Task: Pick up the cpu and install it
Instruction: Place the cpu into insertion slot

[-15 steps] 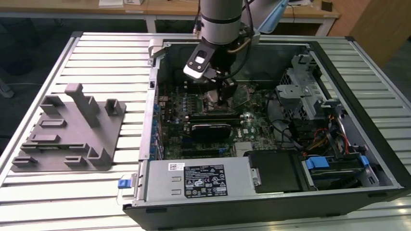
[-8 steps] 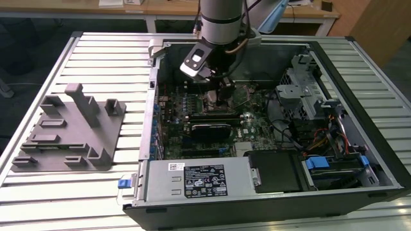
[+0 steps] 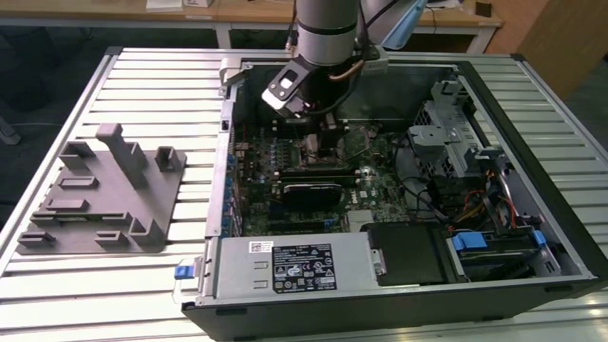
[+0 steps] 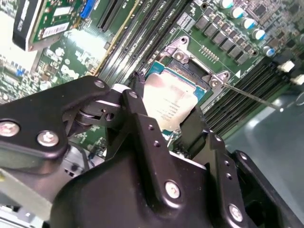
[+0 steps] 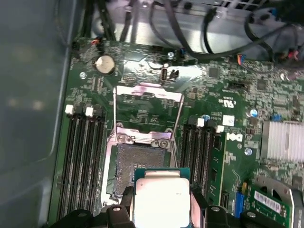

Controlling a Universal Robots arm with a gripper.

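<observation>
The cpu (image 5: 161,199), a flat square chip with a silvery top and a green rim, sits between my gripper's (image 5: 161,203) two black fingers (image 5: 197,195). In the second wrist view the cpu (image 4: 168,102) hangs just over the motherboard's open socket (image 4: 190,71), with the gripper (image 4: 166,108) shut on its edges. The socket (image 5: 128,164) lies bare in the first wrist view, its metal load plate (image 5: 148,92) flipped up and the chip covering one edge. In the exterior view the gripper (image 3: 328,139) reaches down into the open computer case, above the motherboard (image 3: 314,167).
Memory slots (image 5: 83,156) flank the socket on both sides. A thin lever rod (image 4: 251,97) sticks out beside it. The case holds a power supply (image 3: 295,267), a drive cage (image 3: 456,135) and cables. A grey fixture (image 3: 105,192) lies on the slatted table at the exterior view's left.
</observation>
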